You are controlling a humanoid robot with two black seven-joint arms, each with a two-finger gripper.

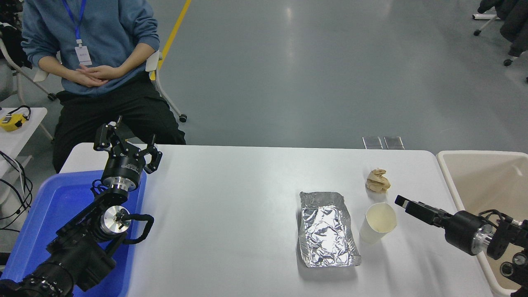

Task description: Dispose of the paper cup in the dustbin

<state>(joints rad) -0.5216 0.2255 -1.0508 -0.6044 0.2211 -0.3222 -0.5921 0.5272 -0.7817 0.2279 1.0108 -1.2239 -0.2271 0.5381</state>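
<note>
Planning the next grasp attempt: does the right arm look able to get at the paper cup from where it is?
Probably yes. The right gripper sits just right of the paper cup, apart from it, with bare table between. The foil tray lies on the cup's far side, out of the path.

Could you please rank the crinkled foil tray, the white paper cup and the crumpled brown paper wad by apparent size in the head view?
1. Crinkled silver foil tray, clearly largest.
2. Small white paper cup.
3. Crumpled brown paper wad, slightly smaller, though it lies farther from the camera.
</note>
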